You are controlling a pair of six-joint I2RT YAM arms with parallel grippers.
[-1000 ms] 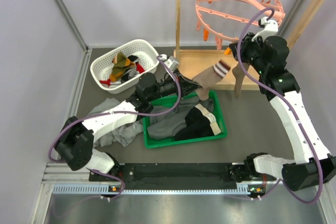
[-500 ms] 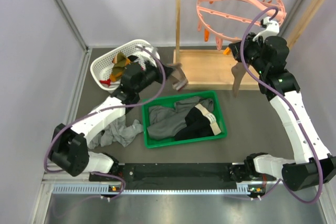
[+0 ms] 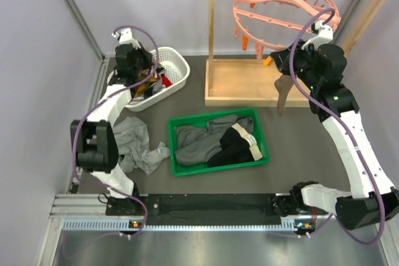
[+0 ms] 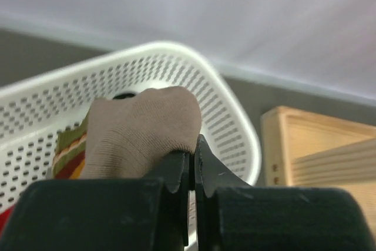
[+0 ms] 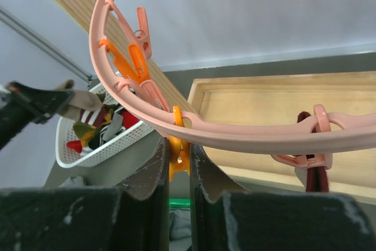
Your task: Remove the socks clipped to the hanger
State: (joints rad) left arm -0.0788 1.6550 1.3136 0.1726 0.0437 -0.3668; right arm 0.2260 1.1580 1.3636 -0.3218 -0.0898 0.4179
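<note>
Over the white basket point(image 3: 179, 71) at the far left of the counter point(image 3: 299, 154), our left hand point(image 4: 192, 166) is closed on a tan sock point(image 4: 147, 127). We are holding the sock above the basket's rim, probably so it will fall in among the other socks point(image 3: 149, 82) once the fingers part. The left arm is stretching far from its base to get there.

At the far right, our right hand point(image 5: 179, 152) is reaching up under the pink hanger point(image 5: 247, 139). Its fingers are pinching an orange clip point(image 5: 177, 136) that hangs from the outer ring. We are probably squeezing the clip so that it opens, though we cannot tell whether any fabric is caught in it.

One brown sock point(image 3: 282, 91) is dangling just below the right hand, over the base of the wooden rack point(image 3: 211, 29) that carries the hanger. It looks like the last one left, since the other clips we can see are hanging empty.

Between the arms, a green tray point(image 3: 262, 133) is holding larger grey and black garments, which are no part of this job.
</note>
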